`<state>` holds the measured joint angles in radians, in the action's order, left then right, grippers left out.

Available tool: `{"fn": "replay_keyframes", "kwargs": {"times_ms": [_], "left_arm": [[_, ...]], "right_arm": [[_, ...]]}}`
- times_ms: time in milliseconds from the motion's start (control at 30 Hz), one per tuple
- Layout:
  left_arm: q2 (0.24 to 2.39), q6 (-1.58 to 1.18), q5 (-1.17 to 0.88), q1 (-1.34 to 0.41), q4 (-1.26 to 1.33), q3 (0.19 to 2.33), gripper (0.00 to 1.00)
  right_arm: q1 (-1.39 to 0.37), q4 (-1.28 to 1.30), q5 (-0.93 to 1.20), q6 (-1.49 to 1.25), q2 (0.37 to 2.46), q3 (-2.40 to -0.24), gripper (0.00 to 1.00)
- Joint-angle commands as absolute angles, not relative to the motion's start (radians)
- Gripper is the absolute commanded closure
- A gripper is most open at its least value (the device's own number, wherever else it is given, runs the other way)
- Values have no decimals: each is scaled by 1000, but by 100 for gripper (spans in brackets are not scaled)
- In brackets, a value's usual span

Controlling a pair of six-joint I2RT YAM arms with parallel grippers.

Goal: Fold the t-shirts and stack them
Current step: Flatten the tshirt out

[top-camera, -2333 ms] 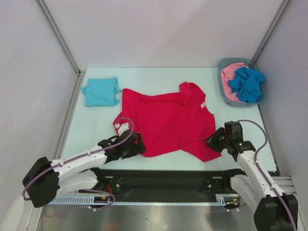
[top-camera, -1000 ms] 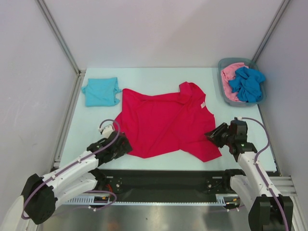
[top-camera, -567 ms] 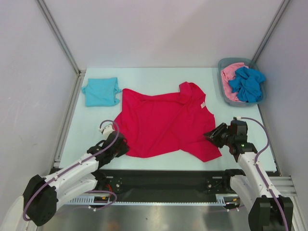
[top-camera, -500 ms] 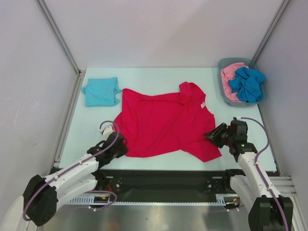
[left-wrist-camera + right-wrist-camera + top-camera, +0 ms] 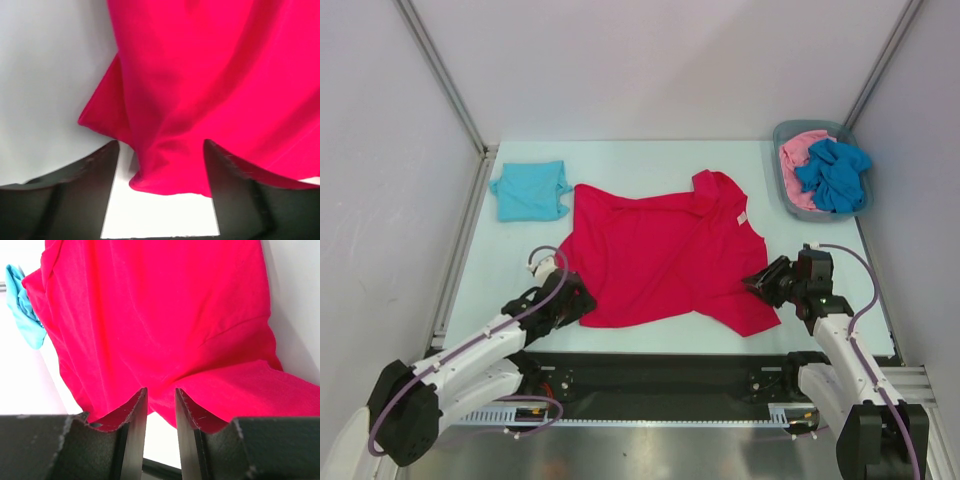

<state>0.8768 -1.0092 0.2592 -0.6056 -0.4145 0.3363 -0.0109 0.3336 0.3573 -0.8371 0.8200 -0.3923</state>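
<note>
A bright red t-shirt [image 5: 665, 250] lies spread flat mid-table. My left gripper [image 5: 572, 300] is at its near left corner. In the left wrist view the gripper [image 5: 160, 150] stands open, with the red hem [image 5: 170, 175] lying between the wide-apart fingers. My right gripper [image 5: 765, 283] is at the shirt's near right edge. In the right wrist view the gripper [image 5: 160, 392] has its jaws a narrow gap apart, red cloth [image 5: 160, 330] at the tips and the table showing through the gap. A folded light teal t-shirt [image 5: 530, 190] lies at the far left.
A grey bin [image 5: 787, 190] stands at the far right corner, holding a pink t-shirt [image 5: 798, 155] and a deeper blue t-shirt [image 5: 835, 175]. Metal frame posts and white walls close in the table on three sides. A black rail runs along the near edge.
My left gripper has edged a little left to the red shirt's corner. The right gripper and the shirt have stayed put over the last second.
</note>
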Motion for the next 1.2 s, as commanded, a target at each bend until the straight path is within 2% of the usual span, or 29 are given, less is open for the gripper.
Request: {"fn": "replay_keyframes", "kwargs": {"times_ms": [0, 200, 367, 733, 1000, 1167], "left_arm": [[919, -985, 247, -600, -480, 362, 21], [851, -991, 337, -600, -587, 400, 13], [847, -1006, 345, -586, -606, 382, 11], [767, -1077, 422, -588, -670, 350, 13], [530, -1118, 448, -580, -683, 322, 16], [477, -1127, 394, -571, -608, 253, 18]], "right_arm": [[-8, 301, 373, -831, 816, -399, 66], [-8, 279, 385, -828, 828, -385, 66], [-8, 276, 390, -825, 827, -385, 66], [-8, 258, 403, -827, 830, -357, 67], [-8, 270, 411, -821, 821, -364, 67], [-9, 273, 416, -821, 819, -367, 67]]}}
